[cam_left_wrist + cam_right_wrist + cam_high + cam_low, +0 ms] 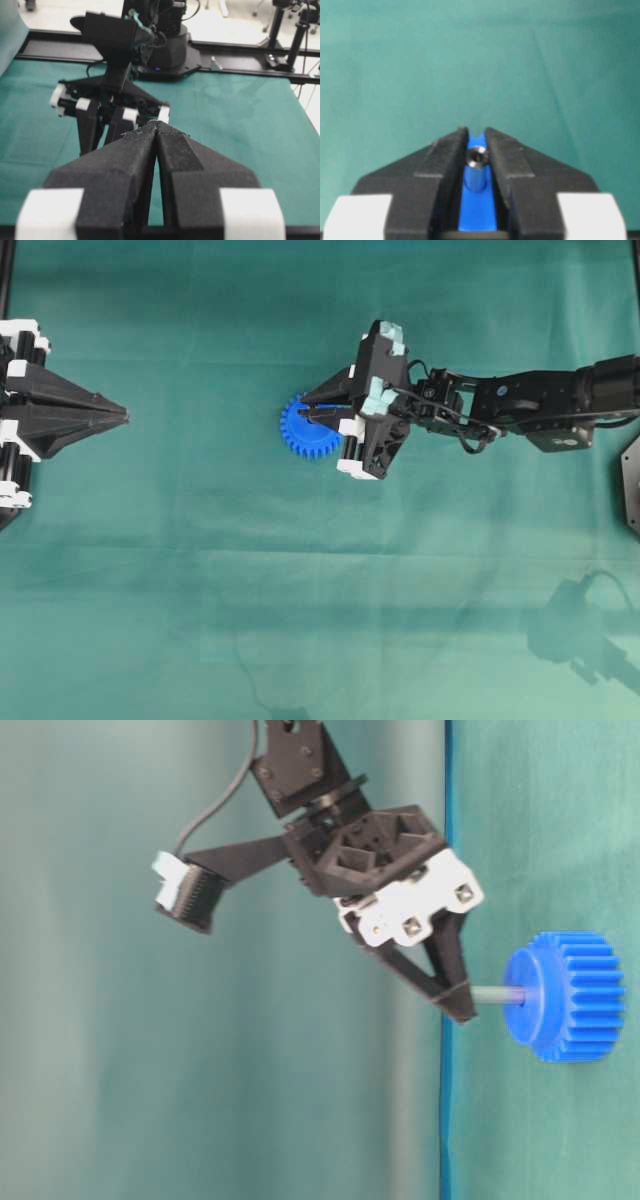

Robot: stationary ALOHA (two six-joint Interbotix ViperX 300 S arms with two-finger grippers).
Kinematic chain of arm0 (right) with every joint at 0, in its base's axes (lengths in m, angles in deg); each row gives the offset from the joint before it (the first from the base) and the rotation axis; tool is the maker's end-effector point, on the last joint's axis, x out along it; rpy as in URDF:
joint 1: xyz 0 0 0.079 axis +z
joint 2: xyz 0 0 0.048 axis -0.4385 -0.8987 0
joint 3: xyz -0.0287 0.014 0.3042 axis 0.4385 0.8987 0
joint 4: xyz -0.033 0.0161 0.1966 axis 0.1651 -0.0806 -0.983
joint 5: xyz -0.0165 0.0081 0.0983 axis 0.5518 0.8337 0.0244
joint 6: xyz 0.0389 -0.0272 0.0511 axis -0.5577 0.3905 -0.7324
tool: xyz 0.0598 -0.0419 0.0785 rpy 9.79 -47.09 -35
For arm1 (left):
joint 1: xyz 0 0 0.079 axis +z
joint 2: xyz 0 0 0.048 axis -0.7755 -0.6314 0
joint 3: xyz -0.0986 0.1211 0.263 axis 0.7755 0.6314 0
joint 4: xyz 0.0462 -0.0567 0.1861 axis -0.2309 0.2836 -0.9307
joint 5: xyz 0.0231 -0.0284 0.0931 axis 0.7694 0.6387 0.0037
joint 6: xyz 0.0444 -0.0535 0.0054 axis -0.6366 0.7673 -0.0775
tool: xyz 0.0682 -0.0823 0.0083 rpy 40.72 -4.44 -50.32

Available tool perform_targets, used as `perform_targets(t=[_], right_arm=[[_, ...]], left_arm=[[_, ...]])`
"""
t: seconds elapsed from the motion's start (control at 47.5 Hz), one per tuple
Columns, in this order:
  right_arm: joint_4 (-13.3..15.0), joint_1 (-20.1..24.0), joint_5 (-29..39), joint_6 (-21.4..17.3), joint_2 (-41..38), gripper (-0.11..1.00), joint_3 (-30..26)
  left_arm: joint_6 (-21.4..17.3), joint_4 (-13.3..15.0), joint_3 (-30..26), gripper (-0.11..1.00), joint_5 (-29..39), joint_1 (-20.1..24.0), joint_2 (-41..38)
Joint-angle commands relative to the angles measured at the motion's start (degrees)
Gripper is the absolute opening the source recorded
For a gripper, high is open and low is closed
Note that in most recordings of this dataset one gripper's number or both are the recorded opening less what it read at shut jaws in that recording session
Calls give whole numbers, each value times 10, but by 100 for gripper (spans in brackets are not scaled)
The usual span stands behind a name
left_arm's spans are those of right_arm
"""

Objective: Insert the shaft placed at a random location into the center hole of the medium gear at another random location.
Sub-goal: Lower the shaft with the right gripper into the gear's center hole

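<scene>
1. Your right gripper (318,406) sits near the centre of the overhead frame, its jaws narrowed around the shaft (497,995), pinching the pin's upper end between the fingertips.
2. From the table-level view, which is turned on its side, you see the shaft run straight from the fingertips into the hub of the medium gear (567,997) at the right of the frame; the far end of the pin meets the hub face at the center hole, though how deep it goes you cannot tell.
3. In the right wrist view, the shaft (476,156) shows end-on as a shiny dark ring between the two black fingers (445,160), with the gear's blue beneath it in the gap.
4. Overhead, the medium gear (303,430) lies flat on the green cloth (320,590), partly covered by the gripper on its right side.
5. Your left gripper (122,417) rests at the far left edge of the overhead frame, well apart from the gear, its jaws pressed together and holding nothing; the left wrist view shows the fingertips (150,131) meeting in a point.
</scene>
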Motion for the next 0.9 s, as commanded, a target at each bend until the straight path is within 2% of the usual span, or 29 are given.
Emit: perform_targets(t=[0.0, 0.883], right_arm=[[-3, 2, -6, -1, 7, 24, -10], [-2, 2, -9, -1, -32, 24, -25]], left_arm=[[0, 1, -5, -1, -3, -1, -4], [0, 1, -4, -1, 4, -1, -4]])
